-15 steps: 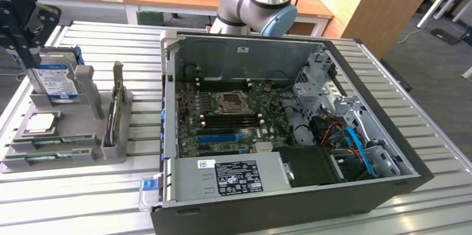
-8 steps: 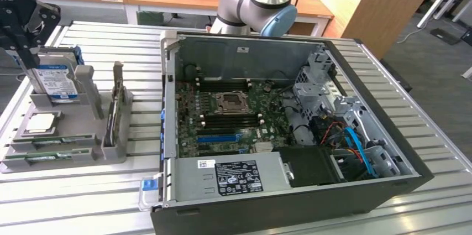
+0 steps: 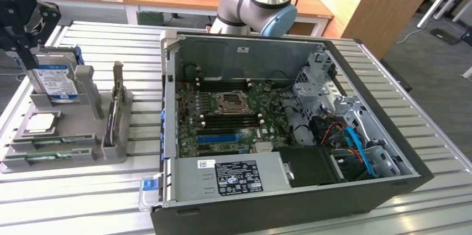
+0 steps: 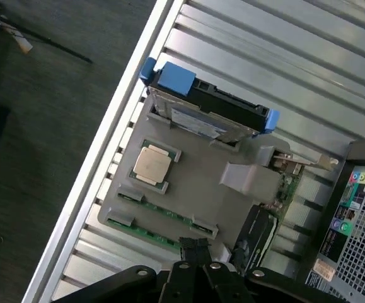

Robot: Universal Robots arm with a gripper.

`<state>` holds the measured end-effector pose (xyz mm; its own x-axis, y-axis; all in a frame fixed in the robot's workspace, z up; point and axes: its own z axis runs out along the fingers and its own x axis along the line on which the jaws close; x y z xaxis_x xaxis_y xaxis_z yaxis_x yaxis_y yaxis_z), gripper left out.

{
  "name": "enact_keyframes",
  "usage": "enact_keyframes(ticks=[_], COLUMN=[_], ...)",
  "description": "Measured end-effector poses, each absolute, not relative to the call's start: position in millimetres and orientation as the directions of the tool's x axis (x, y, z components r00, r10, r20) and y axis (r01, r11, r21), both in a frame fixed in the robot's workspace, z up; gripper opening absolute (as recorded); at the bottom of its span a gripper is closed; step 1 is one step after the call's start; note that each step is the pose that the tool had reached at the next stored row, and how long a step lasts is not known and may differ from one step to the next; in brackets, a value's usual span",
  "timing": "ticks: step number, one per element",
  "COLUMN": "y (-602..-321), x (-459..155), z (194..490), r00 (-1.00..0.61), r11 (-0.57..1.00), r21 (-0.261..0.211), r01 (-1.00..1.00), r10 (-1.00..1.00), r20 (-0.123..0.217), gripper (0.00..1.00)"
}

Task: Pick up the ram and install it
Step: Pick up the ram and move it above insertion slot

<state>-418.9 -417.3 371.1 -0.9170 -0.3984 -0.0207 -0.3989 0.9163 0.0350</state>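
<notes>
Gripper (image 3: 28,69): one, jaws closed together with nothing held, positioned above the grey holder (image 3: 114,152) at the exterior view's left.
Hard drive (image 3: 55,83): one, stood upright.
CPU (image 3: 43,123): one.
The ram (image 3: 46,141): two sticks counted, stood on edge in the holder's front slots, untouched.
Computer case (image 3: 244,58): one, opened, at the right.
Judged: a mid-stick grip, squared across the long edges and kept clear of the CPU, is advised.

gripper (image 3: 30,67): white lettering on its black body, ending in "Q", cut off by the frame edge
hard drive label (image 3: 55,79): blue and white, print too small to read
power supply label (image 3: 240,178): black, print unreadable
case stickers (image 4: 349,197): coloured, unreadable
</notes>
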Motion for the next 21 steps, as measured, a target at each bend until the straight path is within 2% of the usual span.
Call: enact_keyframes(ticks=[21], y=[-417.2], x=[-419.3], z=[369.6], r00=[-0.712], r11=[0.712], r21=[0.017], r01=[-0.702], r10=[-0.702], r20=[-0.008], gripper=[0.11])
